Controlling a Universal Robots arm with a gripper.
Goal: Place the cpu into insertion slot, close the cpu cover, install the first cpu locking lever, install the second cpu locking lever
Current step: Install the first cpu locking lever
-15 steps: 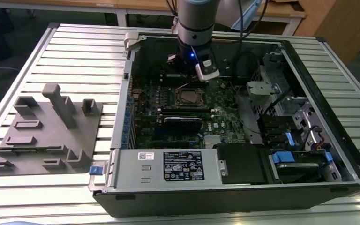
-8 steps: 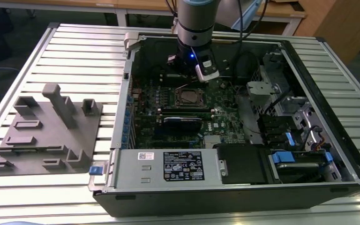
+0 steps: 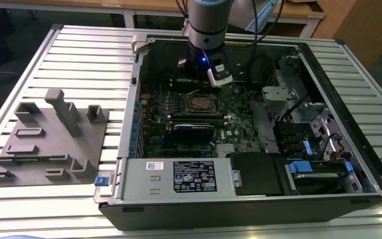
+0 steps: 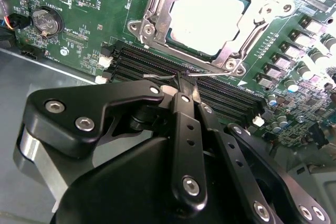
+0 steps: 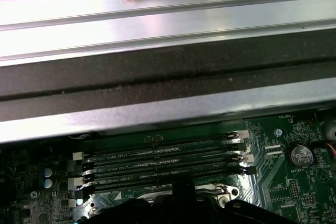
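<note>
Ok, status: one cpu (image 4: 207, 14) is seated in the slot (image 4: 137, 27), and the one cover (image 4: 157, 11) lies flat over it, with the silver face showing through the window. The gripper (image 4: 186, 85) has its fingers closed together, tips on a thin wire lever (image 4: 157, 76) at the socket's edge. I can't tell whether it's pinching the wire or just pressing on it. Four memory slots (image 5: 163, 156) run just beside that same edge, and the fingers reach in right over them, so it's tight there. One coin cell (image 4: 47, 20) sits well apart on the board. In the exterior view the arm (image 3: 208, 20) drops in close to the case's (image 3: 340, 89) far wall, and the board around the socket is otherwise open. One grey fixture (image 3: 51, 139) sits on the slatted table (image 3: 85, 55) at the exterior view's left, apart from the case.
</note>
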